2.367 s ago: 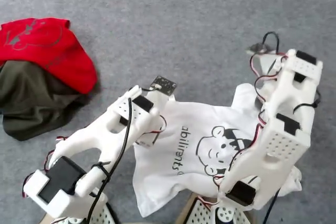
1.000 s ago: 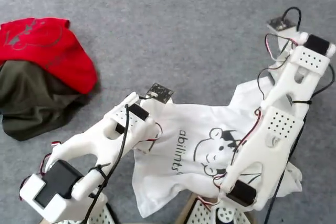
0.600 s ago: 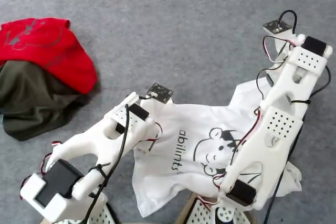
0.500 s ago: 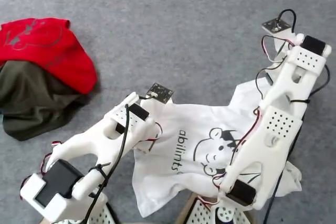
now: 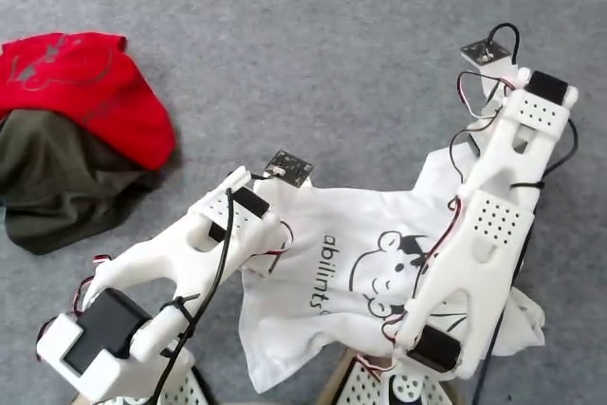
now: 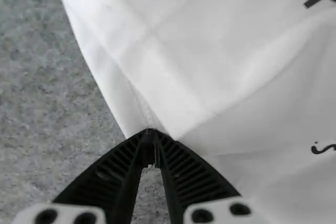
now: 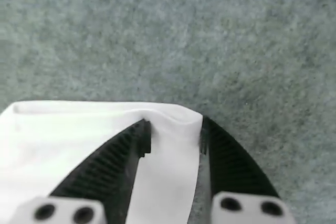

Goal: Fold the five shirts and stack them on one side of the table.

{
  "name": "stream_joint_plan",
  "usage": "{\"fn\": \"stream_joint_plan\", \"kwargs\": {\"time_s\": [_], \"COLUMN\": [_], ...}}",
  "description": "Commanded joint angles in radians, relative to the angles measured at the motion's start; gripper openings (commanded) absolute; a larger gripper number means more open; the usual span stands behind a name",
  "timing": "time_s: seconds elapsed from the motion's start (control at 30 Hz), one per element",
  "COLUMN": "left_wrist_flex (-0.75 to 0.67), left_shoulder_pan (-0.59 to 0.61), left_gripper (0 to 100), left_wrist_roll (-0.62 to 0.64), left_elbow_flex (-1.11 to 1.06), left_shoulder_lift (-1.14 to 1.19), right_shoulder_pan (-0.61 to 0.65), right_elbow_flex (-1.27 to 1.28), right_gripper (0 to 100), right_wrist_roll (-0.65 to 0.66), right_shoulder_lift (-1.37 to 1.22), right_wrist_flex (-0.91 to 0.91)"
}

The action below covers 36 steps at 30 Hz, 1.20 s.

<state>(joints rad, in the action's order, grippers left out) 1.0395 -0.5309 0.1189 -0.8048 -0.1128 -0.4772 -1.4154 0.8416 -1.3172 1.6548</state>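
Item 1. White shirt point(image 5: 365, 234): lies print side up on the grey worktop point(image 5: 313, 54), at its near edge, between the bases of the two arms. Black lettering and a cartoon face run across the chest. The cloth is loosely spread and creased, with one sleeve reaching out under the right arm and the lower hem fairly flat under the left arm.

Item 2. Left arm point(image 5: 194, 244): stretched low over the left side of the white shirt. Its jaws are closed to a point, the tips meeting on a folded edge of the white cloth where it borders bare worktop. The cloth looks nipped between the tips.

Item 3. Right arm point(image 5: 493, 206): extended over the right side of the white shirt, toward the sleeve. Its jaws are parted to a moderate gap and sit astride the sleeve corner. A strip of white cloth lies between the two fingers point(image 7: 118, 156), with grey worktop beyond the sleeve edge. Whether the tips press on the cloth cannot be told.

Item 4. Red shirt point(image 5: 90, 82): a crumpled heap at the far left of the worktop, well apart from the white shirt, lying on top of item 5.

Item 5. Dark olive shirt point(image 5: 47, 187): crumpled and unfolded, partly under the red shirt and spreading out on its near side
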Motion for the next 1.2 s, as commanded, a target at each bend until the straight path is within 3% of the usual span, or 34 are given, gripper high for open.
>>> {"fn": "stream_joint_plan", "kwargs": {"time_s": [0.0, 0.07, 0.2, 0.57, 0.8, 0.97, 1.17], "left_wrist_flex": [-0.011, -0.011, -0.011, 0.0, 0.262, 0.396, 0.453], "left_shoulder_pan": [0.005, 0.005, 0.005, 0.007, 0.041, 0.194, 0.288], "left_gripper": [3, 3, 3, 3, 3, 3, 4], "left_wrist_roll": [0.0, 0.0, 0.0, -0.006, -0.009, -0.009, -0.006], "left_elbow_flex": [0.002, 0.002, 0.001, 0.019, 0.275, 0.513, 0.753], "left_shoulder_lift": [0.008, 0.008, 0.008, -0.002, -0.002, 0.008, 0.009], "right_shoulder_pan": [0.009, 0.011, 0.009, 0.0, -0.081, -0.106, -0.101], "right_elbow_flex": [-0.088, -0.127, -0.173, -0.214, -0.173, -0.16, -0.16], "right_gripper": [17.3, 15.2, 1.3, 1.4, 1.4, 1.4, 1.4], "right_wrist_roll": [-0.009, -0.011, -0.058, -0.103, -0.255, -0.324, -0.33], "right_shoulder_lift": [-0.039, -0.061, -0.081, -0.082, -0.084, -0.084, -0.085], "right_wrist_flex": [-0.014, -0.009, -0.009, 0.078, 0.098, 0.109, 0.103]}}
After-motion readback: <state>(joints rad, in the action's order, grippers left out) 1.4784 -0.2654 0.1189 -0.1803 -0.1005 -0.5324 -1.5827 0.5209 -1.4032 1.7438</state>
